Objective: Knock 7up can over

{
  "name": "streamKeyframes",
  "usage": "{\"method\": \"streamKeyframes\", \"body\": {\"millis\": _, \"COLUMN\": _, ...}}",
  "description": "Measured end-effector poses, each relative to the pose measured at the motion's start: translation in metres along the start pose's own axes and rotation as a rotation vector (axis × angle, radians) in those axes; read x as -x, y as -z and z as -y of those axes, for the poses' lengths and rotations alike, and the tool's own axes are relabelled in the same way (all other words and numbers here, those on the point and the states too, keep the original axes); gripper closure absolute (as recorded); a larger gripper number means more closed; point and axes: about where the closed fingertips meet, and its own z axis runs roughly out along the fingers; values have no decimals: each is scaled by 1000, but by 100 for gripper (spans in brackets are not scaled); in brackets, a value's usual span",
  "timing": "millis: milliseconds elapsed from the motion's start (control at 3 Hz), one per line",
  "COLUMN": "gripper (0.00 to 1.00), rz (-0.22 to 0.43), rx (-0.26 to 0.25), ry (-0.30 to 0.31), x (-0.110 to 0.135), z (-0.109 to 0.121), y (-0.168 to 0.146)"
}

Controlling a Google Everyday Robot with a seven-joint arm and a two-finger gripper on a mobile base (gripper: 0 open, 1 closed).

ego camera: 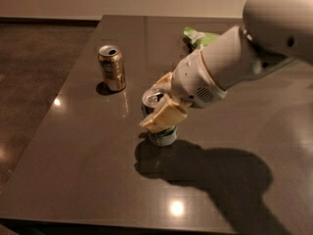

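Observation:
The 7up can [162,134], silver-white with green print, is held just above the middle of the dark table [88,170]. It leans slightly, with its open top toward the left. My gripper [160,101] is around its upper half. One pale yellow finger [164,117] lies across the can's front and the other sits behind it, so the gripper looks shut on the can. The white arm [230,62] reaches in from the upper right and hides the can's right side.
A gold-brown can [112,67] stands upright to the back left of the 7up can. A green bag [200,37] lies at the back, partly behind the arm. The table's left edge runs close to the gold can, with floor beyond it.

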Motion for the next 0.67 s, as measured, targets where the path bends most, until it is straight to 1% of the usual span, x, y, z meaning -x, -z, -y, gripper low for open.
{"method": "streamKeyframes", "body": {"millis": 333, "gripper": 100, "rz": -98, "rx": -47, "ry": -7, "x": -9, "z": 12, "y": 28}}
{"method": "streamKeyframes", "body": {"millis": 667, "gripper": 100, "rz": -215, "rx": -89, "ry": -6, "x": -20, "z": 23, "y": 54}}
